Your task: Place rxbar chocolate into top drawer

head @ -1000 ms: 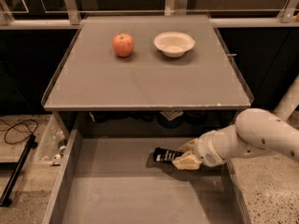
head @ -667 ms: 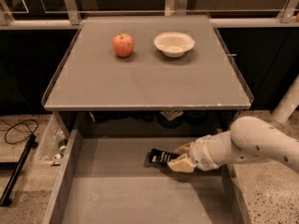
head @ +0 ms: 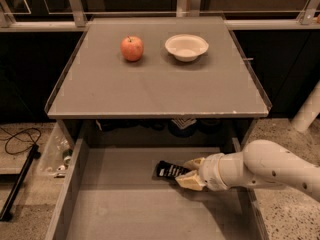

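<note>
Since a second ago, the gripper and the rxbar chocolate it carries have slid a little leftward, farther in over the top drawer. Nearest us, the drawer's front is cut off by the lower edge of the view, so we see only its flat grey bottom and low side walls. Over the right-hand part of that bottom, toward the back, the white arm reaches in from the right, and its upper part is cut off at the edge of the view. The tan fingers are clenched on the bar's right end and hide it.

The bar's long axis runs left to right, with the gripped end sitting slightly nearer us. Its free end points toward the drawer's left wall. Pale lettering shows on the dark wrapper, too small for us to read. We cannot tell whether the bar rests on the drawer bottom or hangs just above it, though it seems very close.

Behind it, the drawer's back lies in shadow beneath the tabletop, where dark shapes are hard to make out. Left of the drawer, a clear bin holds small things we cannot identify. Farther off, on the tabletop, an apple stands left of a white bowl, and the two do not touch.
</note>
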Robot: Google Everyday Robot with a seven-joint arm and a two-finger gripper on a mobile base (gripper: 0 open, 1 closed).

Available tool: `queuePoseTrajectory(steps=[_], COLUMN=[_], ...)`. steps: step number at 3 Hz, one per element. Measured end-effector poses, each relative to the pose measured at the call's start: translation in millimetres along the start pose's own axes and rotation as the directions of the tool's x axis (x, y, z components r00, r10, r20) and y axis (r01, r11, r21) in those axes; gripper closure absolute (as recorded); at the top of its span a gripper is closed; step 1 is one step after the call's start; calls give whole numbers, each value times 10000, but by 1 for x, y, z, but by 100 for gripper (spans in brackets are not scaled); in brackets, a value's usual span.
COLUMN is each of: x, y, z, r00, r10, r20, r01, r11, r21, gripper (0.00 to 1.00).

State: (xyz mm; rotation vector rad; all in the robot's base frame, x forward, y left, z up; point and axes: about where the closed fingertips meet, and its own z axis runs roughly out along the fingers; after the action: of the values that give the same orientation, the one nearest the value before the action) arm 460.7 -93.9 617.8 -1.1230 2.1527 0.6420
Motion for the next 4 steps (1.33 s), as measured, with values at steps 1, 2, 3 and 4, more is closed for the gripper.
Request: queuePoseTrajectory(steps=[1, 2, 3, 4], x=[0, 0, 0, 0], y=[0, 0, 0, 0], z=[0, 0, 0, 0], r00=[10000, 10000, 10000, 10000], r10=[0, 0, -1, -1], r20=[0, 0, 0, 0], r01=[0, 0, 1, 1], r11=[10000, 10000, 10000, 10000], r21=[0, 0, -1, -1], gripper=[81, 57, 34, 11])
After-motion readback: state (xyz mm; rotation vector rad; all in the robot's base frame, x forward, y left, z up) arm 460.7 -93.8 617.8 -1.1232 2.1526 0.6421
